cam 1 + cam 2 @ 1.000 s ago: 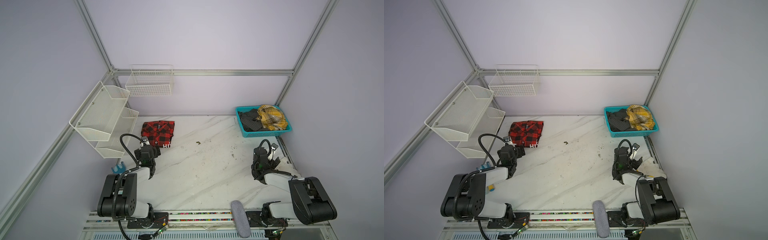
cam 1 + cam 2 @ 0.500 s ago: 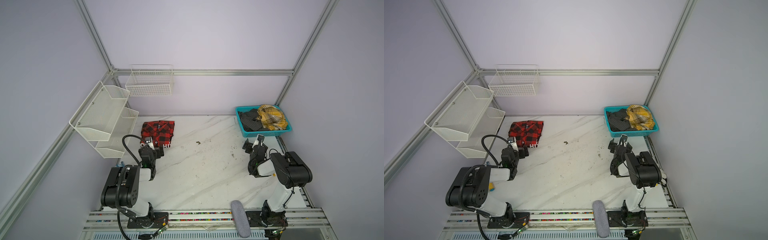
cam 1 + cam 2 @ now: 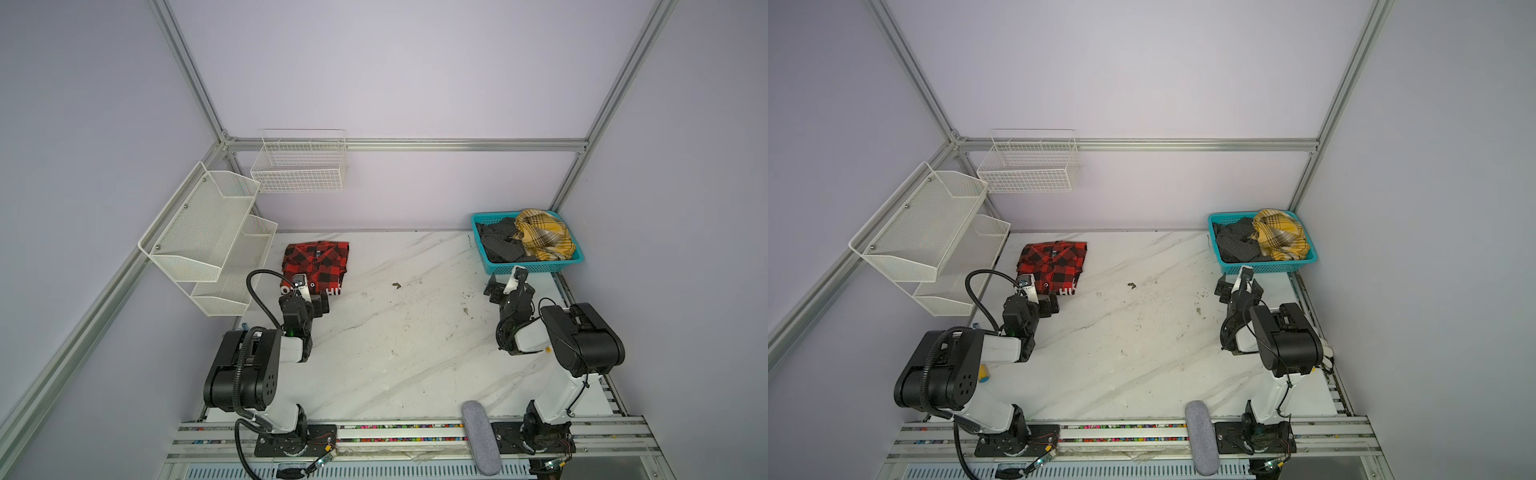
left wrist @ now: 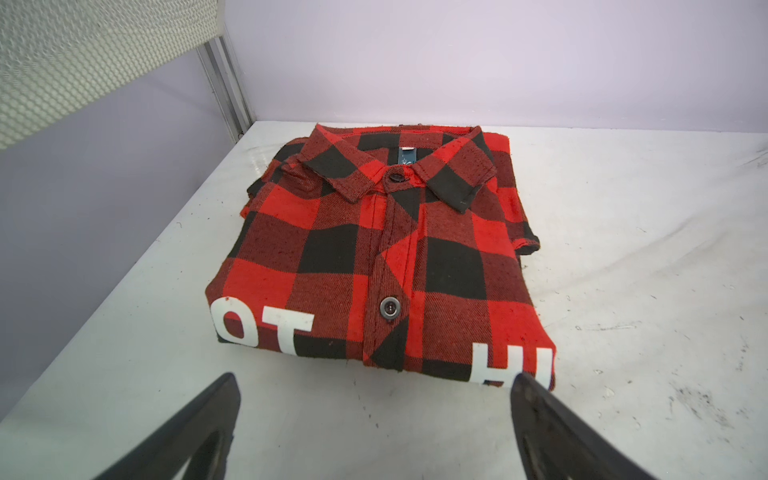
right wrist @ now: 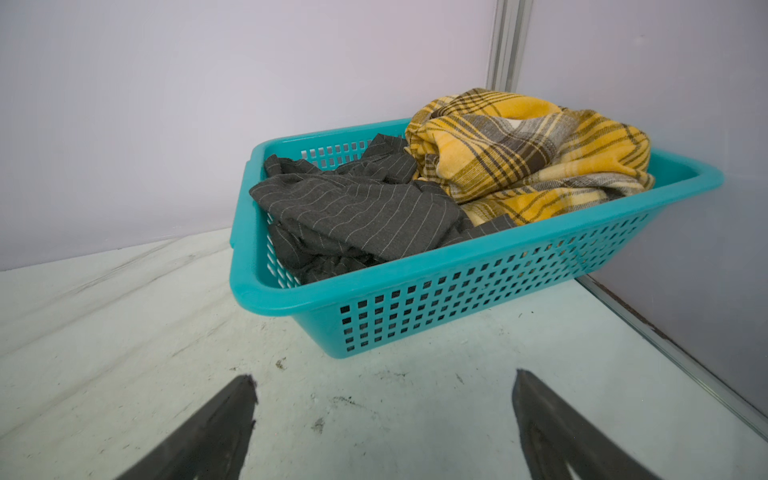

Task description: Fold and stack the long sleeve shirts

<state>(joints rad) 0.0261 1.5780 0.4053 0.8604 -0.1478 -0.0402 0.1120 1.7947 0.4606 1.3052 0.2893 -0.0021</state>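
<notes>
I read the table as a clock face in a top view, with my arms mounted at 6. The teal basket sits at 1 o'clock against the back wall, its long side running 9 to 3. It holds two loose shirts: the grey striped shirt on its 9 side and the yellow plaid shirt heaped on its 3 side. The red check shirt lies folded at 11 o'clock, collar towards 12, lettered hem towards 6. My right gripper has its jaws wide apart and empty, just short of the basket's near wall, with the grey shirt ahead at 12 and the yellow one at 1. I judge this arm takes the next shirt. My left gripper, also spread wide and holding nothing, hangs just off the red shirt's hem, well apart from the basket. Against a second ago, the right arm has lowered its elbow and swung towards the basket, the left arm has shifted only slightly, and no cloth has moved
</notes>
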